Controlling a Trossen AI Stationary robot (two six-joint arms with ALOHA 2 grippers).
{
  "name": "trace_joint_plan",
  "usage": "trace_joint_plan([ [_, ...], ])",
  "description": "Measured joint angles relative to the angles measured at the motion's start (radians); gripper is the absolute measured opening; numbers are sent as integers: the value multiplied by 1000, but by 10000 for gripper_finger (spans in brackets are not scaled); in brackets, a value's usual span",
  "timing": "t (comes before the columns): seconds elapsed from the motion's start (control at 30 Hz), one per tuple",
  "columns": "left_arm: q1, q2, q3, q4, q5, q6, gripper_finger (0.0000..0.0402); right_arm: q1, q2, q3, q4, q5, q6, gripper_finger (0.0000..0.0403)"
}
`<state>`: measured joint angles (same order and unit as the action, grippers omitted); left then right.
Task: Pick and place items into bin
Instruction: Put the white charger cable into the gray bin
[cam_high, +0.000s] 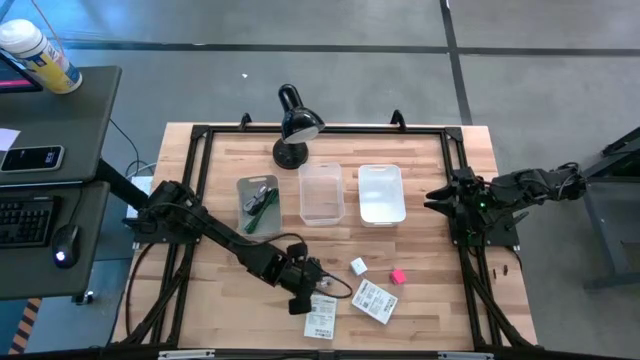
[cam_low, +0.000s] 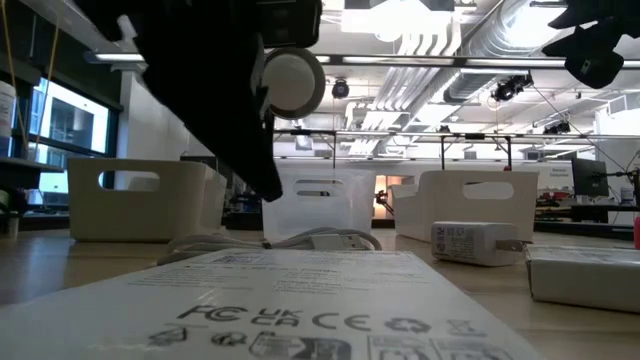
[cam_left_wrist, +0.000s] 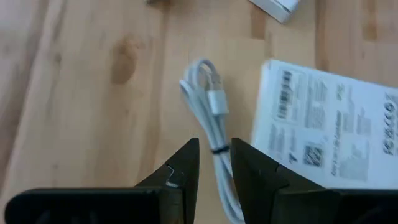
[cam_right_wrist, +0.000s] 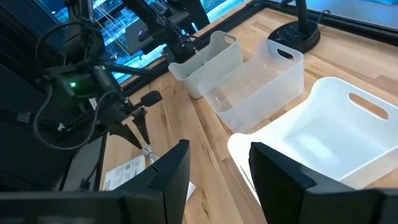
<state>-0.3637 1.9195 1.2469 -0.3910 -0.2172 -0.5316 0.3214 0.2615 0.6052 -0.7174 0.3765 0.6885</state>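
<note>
My left gripper (cam_left_wrist: 215, 163) is down over the near middle of the table (cam_high: 313, 291), part open above a coiled grey cord (cam_left_wrist: 208, 93) that lies beside a white printed packet (cam_left_wrist: 323, 130). A second packet (cam_high: 375, 300), a small white block (cam_high: 358, 266) and a tiny pink cube (cam_high: 397, 276) lie flat on the wood to its right. A grey bin (cam_high: 258, 200) holds a green stick (cam_high: 262, 212) and a black cord. My right gripper (cam_right_wrist: 217, 152) waits open by the table's right edge (cam_high: 440, 195), next to the white bin (cam_right_wrist: 323, 143). My left gripper hovers over the grey cord near its black tie (cam_left_wrist: 217, 149), coming from above and pointing down. The fingers lie on either side of the bundle's length. The cord's looped end (cam_left_wrist: 204, 71) rests on the table.
Three bins stand in a row at the table's middle: grey, clear (cam_high: 320, 192) and white (cam_high: 381, 193). A black desk lamp (cam_high: 292, 125) stands behind them at the far edge. A black frame (cam_high: 200, 170) runs round the table. Bare wood lies between bins and items.
</note>
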Motion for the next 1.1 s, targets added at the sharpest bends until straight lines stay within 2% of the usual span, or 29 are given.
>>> trace_joint_plan([
  [0.3,10,0,0,32,19,30,79,0,0,0,0,-14,2,155],
  [0.5,11,0,0,31,-7,38,83,0,0,0,0,-14,2,155],
  [0.87,10,-1,0,33,-8,41,179,0,0,0,0,-12,-15,155],
  [1.03,10,37,-3,53,23,28,198,0,0,0,-1,-10,-15,155],
  [1.1,10,65,5,118,41,23,199,0,0,0,-1,-6,-14,155],
])
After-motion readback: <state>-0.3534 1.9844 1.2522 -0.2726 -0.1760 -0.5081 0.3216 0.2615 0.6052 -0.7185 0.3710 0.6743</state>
